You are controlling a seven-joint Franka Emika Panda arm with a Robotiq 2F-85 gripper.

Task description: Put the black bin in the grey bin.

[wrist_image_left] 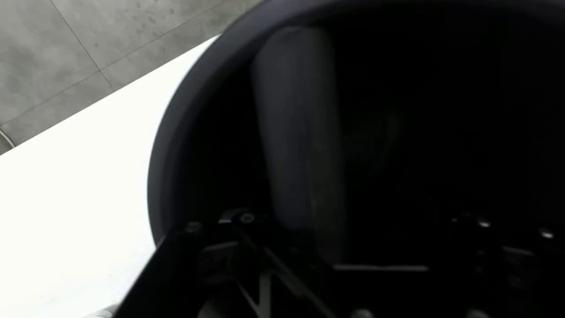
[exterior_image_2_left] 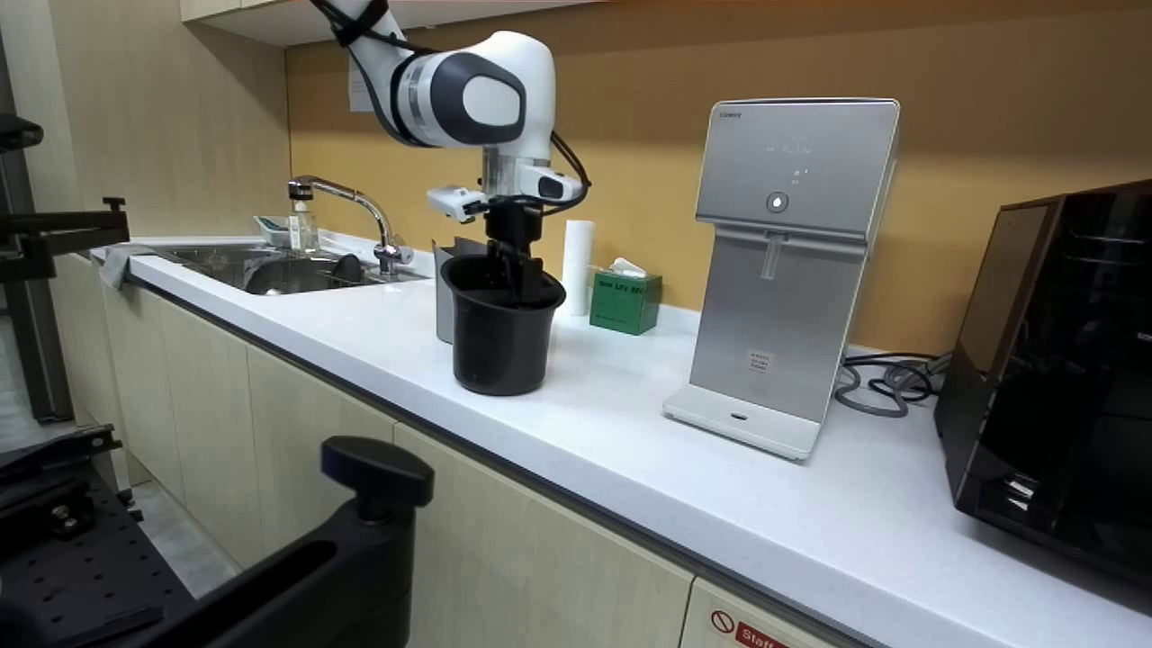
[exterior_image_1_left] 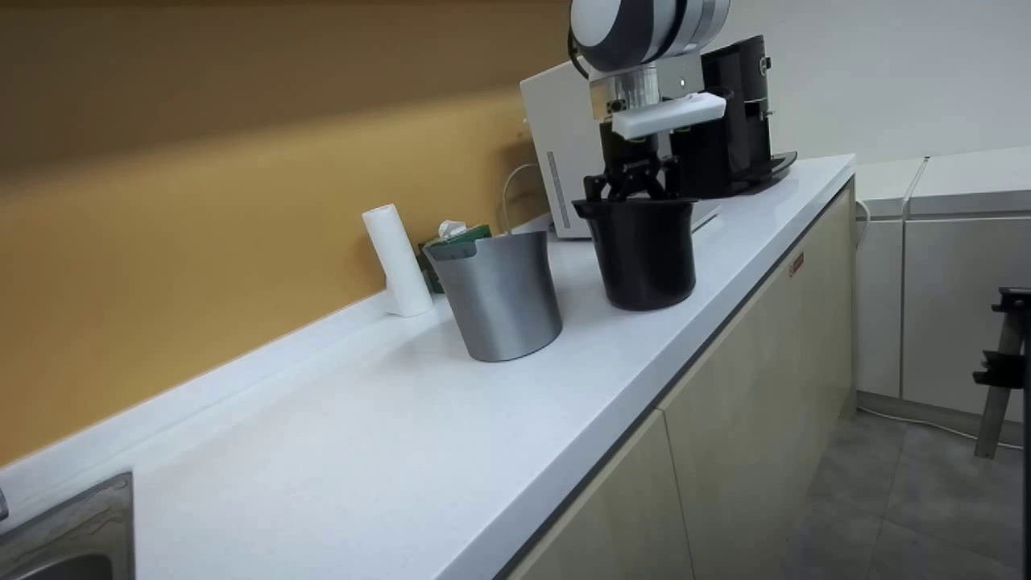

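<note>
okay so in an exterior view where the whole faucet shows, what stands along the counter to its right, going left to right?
Rightward from the faucet: black bin, white cylinder, green tissue box, silvery dispenser, black machine. The grey bin is partly hidden behind the black bin, so I left it out.

We see a slim white cylinder [exterior_image_2_left: 578,267] beside a rectangular green tissue box [exterior_image_2_left: 625,304], a tall silver-grey metallic dispenser [exterior_image_2_left: 778,301] and a curved chrome faucet [exterior_image_2_left: 389,256].
</note>
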